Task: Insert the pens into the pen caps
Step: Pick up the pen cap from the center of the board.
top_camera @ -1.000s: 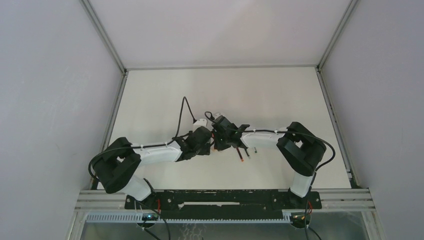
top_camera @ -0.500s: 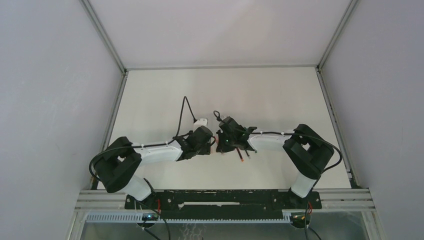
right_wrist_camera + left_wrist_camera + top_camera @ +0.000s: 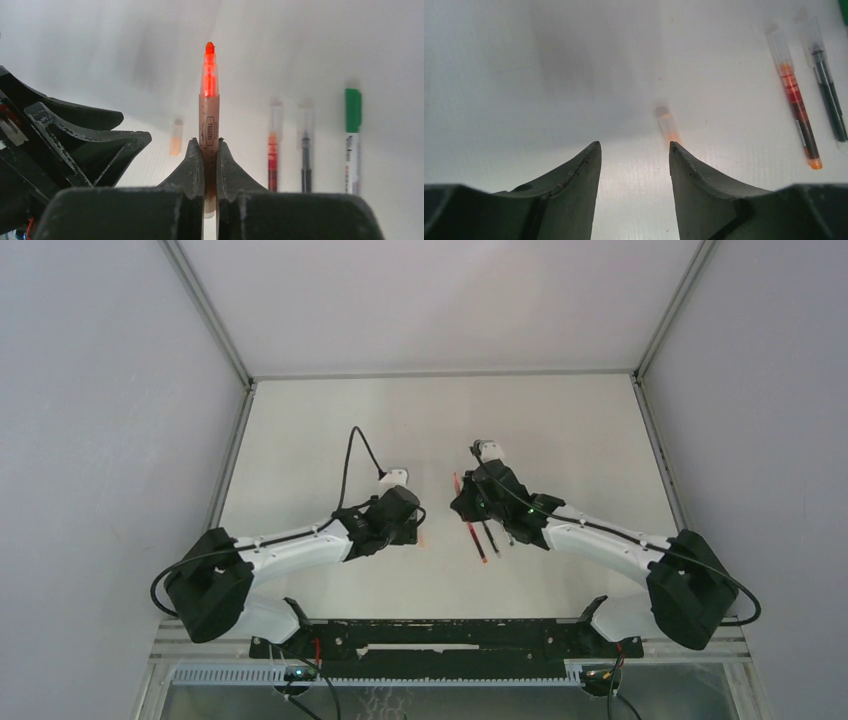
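Clamped between the shut right jaws: a red pen (image 3: 209,100) with a pale, printed barrel and a translucent red-orange end that points straight away past the fingertips. Too blurred to tell whether that end wears a cap.

Ahead of those jaws and off to their right, flat on the white table (image 3: 524,50), lying side by side and roughly parallel: a second red pen (image 3: 272,150), then a black pen (image 3: 305,150), then a green pen (image 3: 352,150) with a pale barrel and a green cap on its far end. Pale, clear far ends on the red and black ones.

Off to the left of the right jaws, alone on the table: a short orange-red pen cap (image 3: 667,125), blurred.

Left jaws about half open, gripping nothing, low over the table. Cap just beyond the tip of the finger nearer the loose pens, outside the gap; contact impossible to judge. Red and black pens well off to that same side.
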Tool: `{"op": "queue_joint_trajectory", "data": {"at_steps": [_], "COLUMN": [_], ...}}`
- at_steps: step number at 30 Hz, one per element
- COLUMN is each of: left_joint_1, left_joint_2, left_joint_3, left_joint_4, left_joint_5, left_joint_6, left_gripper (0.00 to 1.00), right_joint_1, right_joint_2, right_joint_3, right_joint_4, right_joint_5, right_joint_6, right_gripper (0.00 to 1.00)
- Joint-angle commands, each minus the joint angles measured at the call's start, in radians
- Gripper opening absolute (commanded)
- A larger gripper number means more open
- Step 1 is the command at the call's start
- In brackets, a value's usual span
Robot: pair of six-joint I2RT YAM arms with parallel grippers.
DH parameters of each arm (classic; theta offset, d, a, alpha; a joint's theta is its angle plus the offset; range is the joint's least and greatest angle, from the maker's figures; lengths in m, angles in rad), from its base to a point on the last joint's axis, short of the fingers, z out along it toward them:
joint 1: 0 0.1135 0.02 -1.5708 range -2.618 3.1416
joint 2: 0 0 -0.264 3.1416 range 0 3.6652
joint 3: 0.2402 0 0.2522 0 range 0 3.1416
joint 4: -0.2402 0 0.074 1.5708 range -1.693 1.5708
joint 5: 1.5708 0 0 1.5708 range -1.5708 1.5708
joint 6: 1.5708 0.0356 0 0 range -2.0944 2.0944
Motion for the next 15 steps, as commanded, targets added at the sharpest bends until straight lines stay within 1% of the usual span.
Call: {"op": "queue_joint_trajectory", "data": {"at_steps": [1, 8, 15], "left_joint_1": [-0.001, -0.007, -0.013], "left_joint_2": [0.037, 0.157, 0.232], "left_joint_3": [0.084, 0.184, 0.245], "left_joint_4": [-0.015, -0.046, -0.139], "left_joint_5": [0.014, 0.063, 0.075], "left_joint_6": [-0.023, -0.053, -0.110], "left_gripper": [0.57, 0.56, 0.53], "right_joint_1": [-0.019, -0.057, -0.086], "right_joint_2": [-0.080, -0.171, -0.251], "right_joint_3": [-0.034, -0.106, -0.165], "right_joint_4": [-0.003, -0.015, -0.017], "right_joint_5": [0.074, 0.077, 0.075], "right_joint_6": [-0.011, -0.005, 0.009], "right_gripper": [0.00, 0.00, 0.00]}}
